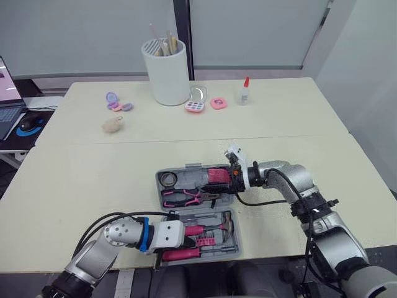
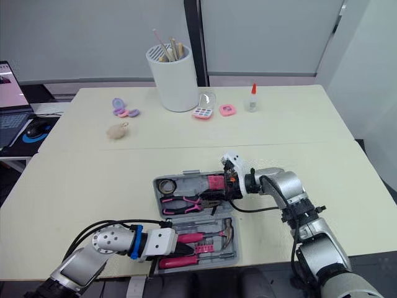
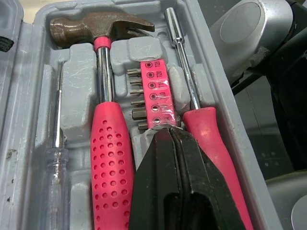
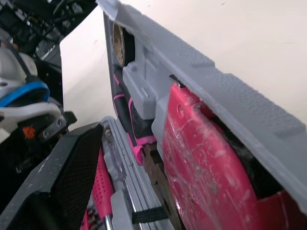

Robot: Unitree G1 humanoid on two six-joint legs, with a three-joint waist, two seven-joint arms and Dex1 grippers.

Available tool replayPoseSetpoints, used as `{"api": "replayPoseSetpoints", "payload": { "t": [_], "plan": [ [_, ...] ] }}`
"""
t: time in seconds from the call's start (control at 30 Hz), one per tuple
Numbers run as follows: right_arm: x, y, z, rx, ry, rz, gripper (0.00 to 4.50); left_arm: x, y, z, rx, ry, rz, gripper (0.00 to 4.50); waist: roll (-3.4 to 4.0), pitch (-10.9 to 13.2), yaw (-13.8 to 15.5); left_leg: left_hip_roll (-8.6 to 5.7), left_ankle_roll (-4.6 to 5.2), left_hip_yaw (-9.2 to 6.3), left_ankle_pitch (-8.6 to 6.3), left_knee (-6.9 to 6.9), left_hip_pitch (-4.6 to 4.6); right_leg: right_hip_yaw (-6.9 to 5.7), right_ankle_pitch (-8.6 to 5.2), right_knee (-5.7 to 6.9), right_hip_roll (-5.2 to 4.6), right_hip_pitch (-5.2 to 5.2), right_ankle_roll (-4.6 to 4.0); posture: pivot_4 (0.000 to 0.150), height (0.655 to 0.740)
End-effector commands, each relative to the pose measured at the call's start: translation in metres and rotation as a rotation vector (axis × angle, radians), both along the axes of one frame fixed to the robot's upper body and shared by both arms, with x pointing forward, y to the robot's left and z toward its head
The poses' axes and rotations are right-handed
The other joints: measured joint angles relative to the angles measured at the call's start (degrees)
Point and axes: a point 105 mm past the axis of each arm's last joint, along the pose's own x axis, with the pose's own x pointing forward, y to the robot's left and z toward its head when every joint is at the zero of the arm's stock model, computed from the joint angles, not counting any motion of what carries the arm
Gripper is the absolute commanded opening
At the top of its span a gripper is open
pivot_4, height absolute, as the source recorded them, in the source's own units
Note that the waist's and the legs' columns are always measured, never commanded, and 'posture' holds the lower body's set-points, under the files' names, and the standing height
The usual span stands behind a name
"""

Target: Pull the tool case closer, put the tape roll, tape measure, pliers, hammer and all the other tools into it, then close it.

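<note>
The tool case (image 1: 192,167) lies open on the table (image 1: 93,180), close to the front edge. The left gripper (image 3: 165,130) is down in the near half, its black fingers (image 3: 192,167) pressed together, tips touching the pink bit holder (image 3: 153,91). The hammer (image 3: 104,96) sits in its slot on one side of it and a pink-handled driver (image 3: 211,139) on the other. A clear-handled screwdriver (image 3: 57,167) lies beyond the hammer. In the far half are the tape roll (image 1: 167,179), the pliers (image 1: 186,197) and the pink tape measure (image 1: 217,176). The right gripper (image 1: 234,177) is at that half's right end, right by the tape measure. It is open and grips nothing yet.
</note>
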Motion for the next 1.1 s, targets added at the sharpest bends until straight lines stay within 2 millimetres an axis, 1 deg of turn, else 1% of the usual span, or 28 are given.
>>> {"api": "replayPoseSetpoints", "payload": {
  "t": [0.03,0.17,0.27,0.37,0.43,0.5,0.57,0.7,0.8,0.87,0.97,1.1],
  "plan": [
    [-0.015,0.004,0.035,0.040,-0.148,0.125,4.48,-0.012,0.012,-0.018,0.017,0.092,0.075,0.00,0.00,0.0,0.1,0.00,0.00,-0.01,0.00,0.00,-0.02,0.00,0.00,0.00,-0.01,-0.01,0.00,0.150,0.7376],
    [-0.025,0.003,0.042,0.046,-0.201,0.150,4.48,-0.013,0.015,0.000,-0.057,0.081,0.124,0.00,-0.02,0.0,0.1,0.02,0.00,-0.01,0.00,0.00,-0.07,-0.01,0.00,0.01,-0.02,-0.09,0.00,0.150,0.7376],
    [-0.029,0.000,0.049,0.053,-0.242,0.147,4.48,-0.021,0.023,0.008,-0.058,0.087,0.134,0.00,-0.05,0.1,-0.1,0.06,0.00,-0.03,0.00,-0.01,-0.08,-0.02,0.00,0.02,0.01,-0.13,0.00,0.150,0.7376],
    [-0.029,-0.003,0.053,0.057,-0.267,0.127,4.48,-0.030,0.035,0.006,-0.025,0.104,0.150,0.00,-0.04,0.1,-0.1,0.05,0.00,-0.02,0.00,-0.01,-0.08,-0.02,0.00,0.02,0.00,-0.14,0.00,0.150,0.7376],
    [-0.027,-0.004,0.052,0.053,-0.274,0.105,4.48,-0.034,0.040,0.004,-0.007,0.111,0.154,0.00,-0.04,0.1,-0.1,0.02,0.00,0.00,0.00,-0.01,-0.08,0.00,0.00,0.01,-0.03,-0.13,0.00,0.150,0.7376],
    [-0.026,-0.004,0.051,0.049,-0.276,0.096,4.48,-0.035,0.040,0.002,-0.002,0.112,0.154,0.00,-0.05,0.1,-0.1,0.01,0.00,0.01,0.00,0.00,-0.08,-0.01,0.00,0.01,-0.04,-0.12,0.00,0.150,0.7376],
    [-0.028,-0.001,0.053,0.058,-0.268,0.096,4.48,-0.036,0.039,0.002,-0.003,0.112,0.156,0.00,-0.06,0.1,-0.1,0.01,0.00,0.01,0.00,-0.01,-0.07,-0.01,0.00,0.00,-0.04,-0.12,0.00,0.150,0.7376],
    [-0.022,0.001,0.048,0.011,-0.311,0.059,4.48,-0.031,0.031,0.004,-0.016,0.100,0.164,0.00,-0.05,0.1,-0.1,0.02,0.00,0.01,0.00,-0.02,-0.09,-0.01,0.00,0.00,-0.02,-0.14,0.00,0.150,0.7376],
    [-0.026,-0.002,0.045,-0.006,-0.296,0.071,4.48,-0.027,0.032,0.006,-0.011,0.091,0.174,0.00,-0.05,0.1,0.1,-0.01,0.00,0.04,0.00,0.00,-0.09,0.02,0.00,0.00,-0.05,-0.13,0.01,0.150,0.7376],
    [-0.031,-0.004,0.043,-0.013,-0.285,0.097,4.48,-0.028,0.033,0.007,-0.007,0.092,0.177,0.00,-0.06,0.1,0.4,-0.02,0.00,0.04,0.00,0.00,-0.09,0.02,0.01,-0.01,-0.06,-0.13,0.02,0.150,0.7376],
    [-0.034,-0.005,0.041,-0.021,-0.285,0.111,4.48,-0.028,0.036,0.008,-0.005,0.092,0.182,0.00,-0.05,0.1,0.5,-0.01,0.00,0.03,0.00,-0.01,-0.09,0.01,0.01,-0.01,-0.05,-0.13,0.02,0.150,0.7376],
    [-0.038,-0.005,0.042,-0.027,-0.302,0.141,4.48,-0.027,0.040,0.015,-0.036,0.084,0.207,0.00,-0.06,0.1,0.4,0.01,0.00,0.04,0.00,-0.01,-0.08,0.01,0.01,-0.01,-0.04,-0.13,0.02,0.150,0.7376]
  ]
}}
